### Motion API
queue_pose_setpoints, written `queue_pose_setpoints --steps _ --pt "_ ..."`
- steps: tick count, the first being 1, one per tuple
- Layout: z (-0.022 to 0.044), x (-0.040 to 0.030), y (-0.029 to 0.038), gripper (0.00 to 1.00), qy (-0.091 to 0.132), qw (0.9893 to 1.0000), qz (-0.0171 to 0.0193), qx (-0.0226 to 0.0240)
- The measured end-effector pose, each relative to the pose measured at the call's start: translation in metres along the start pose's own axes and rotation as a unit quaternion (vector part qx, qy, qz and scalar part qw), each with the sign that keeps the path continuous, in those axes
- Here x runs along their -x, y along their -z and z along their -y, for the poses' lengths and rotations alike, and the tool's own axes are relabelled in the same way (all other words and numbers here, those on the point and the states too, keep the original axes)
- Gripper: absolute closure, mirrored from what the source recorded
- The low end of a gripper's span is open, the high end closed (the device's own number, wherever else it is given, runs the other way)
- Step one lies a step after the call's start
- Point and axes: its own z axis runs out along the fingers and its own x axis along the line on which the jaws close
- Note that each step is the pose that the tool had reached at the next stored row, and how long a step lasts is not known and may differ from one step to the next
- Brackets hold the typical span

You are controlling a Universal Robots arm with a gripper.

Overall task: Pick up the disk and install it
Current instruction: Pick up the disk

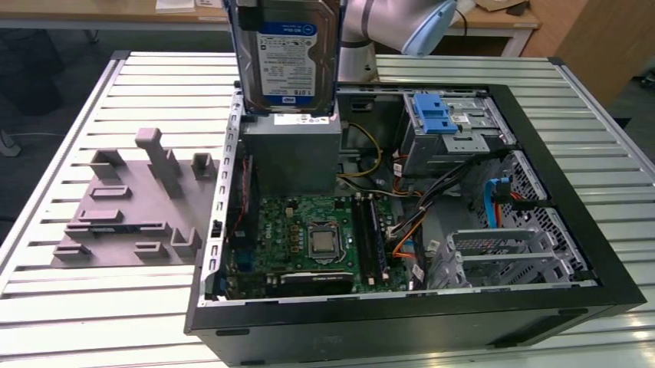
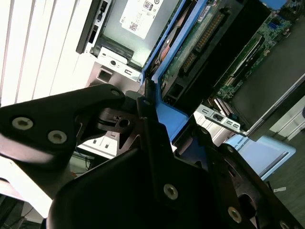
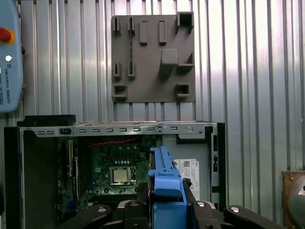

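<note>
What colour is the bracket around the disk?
Blue; the bracket shows best in the first wrist view, the disk in the exterior view.

Upright disk above open computer case.

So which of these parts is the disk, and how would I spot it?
Start at the open black computer case on the slatted table. Over the grey metal box inside it, the disk hangs upright, clamped in the gripper. It is a flat silver slab with a white-and-blue label in a blue frame, unlike the plain box or the small blue latch.
</note>
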Motion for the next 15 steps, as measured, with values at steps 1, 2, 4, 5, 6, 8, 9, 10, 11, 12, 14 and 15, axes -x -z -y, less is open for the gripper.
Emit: queue_pose_setpoints --steps 1,2,4,5,6,8,9,10,11,12,14,15 --pt "0.0002 0.0000 0.0000 0.64 0.000 1.0000 0.0000 0.0000" --pt "0.0002 0.0000 0.0000 0.64 0.000 1.0000 0.0000 0.0000" --pt "0.0003 0.0000 0.0000 0.64 0.000 1.0000 0.0000 0.0000" --pt "0.0003 0.0000 0.0000 0.64 0.000 1.0000 0.0000 0.0000" --pt "0.0003 0.0000 0.0000 0.64 0.000 1.0000 0.0000 0.0000" --pt "0.0004 0.0000 0.0000 0.64 0.000 1.0000 0.0000 0.0000" --pt "0.0005 0.0000 0.0000 0.64 0.000 1.0000 0.0000 0.0000" --pt "0.0008 0.0000 0.0000 0.64 0.000 1.0000 0.0000 0.0000" --pt "0.0015 0.0001 0.0000 0.64 0.000 1.0000 -0.0001 0.0000" --pt "0.0023 0.0002 0.0000 0.64 0.000 1.0000 0.0000 0.0000" --pt "0.0049 0.0002 0.0000 0.64 0.000 1.0000 0.0000 0.0000" --pt "0.0065 0.0003 0.0000 0.64 0.000 1.0000 0.0000 0.0000"
